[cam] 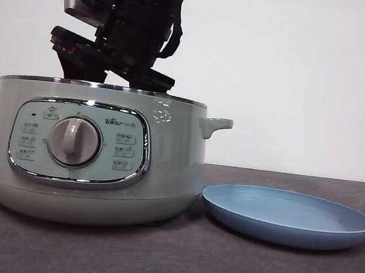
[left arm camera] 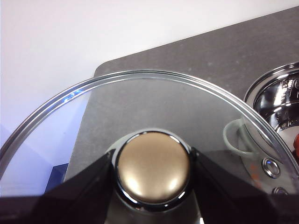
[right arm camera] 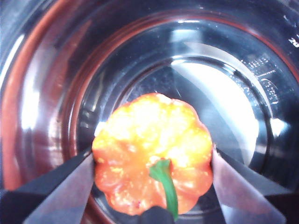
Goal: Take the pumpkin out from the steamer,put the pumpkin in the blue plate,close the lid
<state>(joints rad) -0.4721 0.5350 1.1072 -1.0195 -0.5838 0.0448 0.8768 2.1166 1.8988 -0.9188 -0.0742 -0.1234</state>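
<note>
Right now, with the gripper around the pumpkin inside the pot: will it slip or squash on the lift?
The pumpkin looks glossy, so possibly slippery. Its ribbed sides may help the right gripper hold it. It looks like hard plastic, probably rigid and light.

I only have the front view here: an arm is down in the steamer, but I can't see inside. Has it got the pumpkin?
Observer: Yes. In the right wrist view the right gripper has a jaw on each side of the pumpkin, inside the steel pot.
Operator: Where's the lid? It's nowhere in my view.
Observer: The left gripper holds the lid by its knob, off to the side of the steamer.
Operator: Does the left wrist view show the pumpkin too?
Observer: Only an orange-red sliver at the picture's edge, inside the open pot; too little to be sure.
</note>
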